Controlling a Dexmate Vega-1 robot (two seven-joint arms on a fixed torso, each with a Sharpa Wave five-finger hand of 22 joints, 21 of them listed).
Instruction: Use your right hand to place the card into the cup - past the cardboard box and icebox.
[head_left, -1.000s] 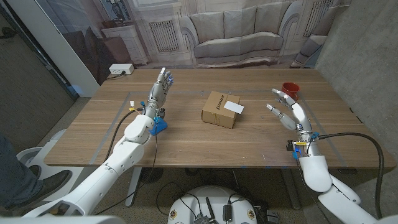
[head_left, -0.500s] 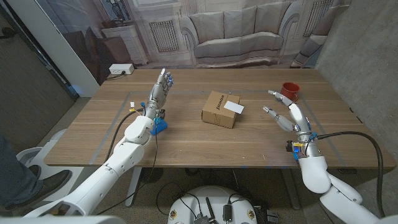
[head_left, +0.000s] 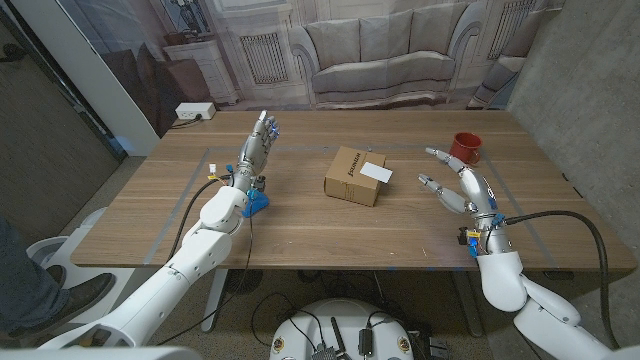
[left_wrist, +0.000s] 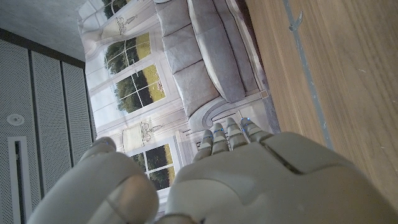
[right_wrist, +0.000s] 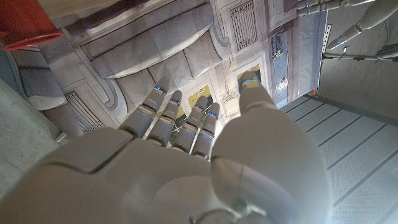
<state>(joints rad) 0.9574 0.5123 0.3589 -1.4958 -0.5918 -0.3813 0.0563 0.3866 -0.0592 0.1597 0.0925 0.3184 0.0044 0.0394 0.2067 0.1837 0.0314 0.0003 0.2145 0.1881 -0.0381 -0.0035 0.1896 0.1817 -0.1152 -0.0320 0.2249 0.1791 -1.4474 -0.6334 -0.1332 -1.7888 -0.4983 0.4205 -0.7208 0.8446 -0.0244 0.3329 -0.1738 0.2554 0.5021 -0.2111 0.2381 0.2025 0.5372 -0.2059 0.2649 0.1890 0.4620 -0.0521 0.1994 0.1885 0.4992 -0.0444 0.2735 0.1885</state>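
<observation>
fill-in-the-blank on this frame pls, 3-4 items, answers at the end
1. The white card lies on top of the ____ box.
2. The cup at the table's far right is ____ in colour.
3. The right hand holds ____, its fingers spread.
4. The left hand is raised near a small ____ object on the table.

Missing words: cardboard; red; nothing; blue
</observation>
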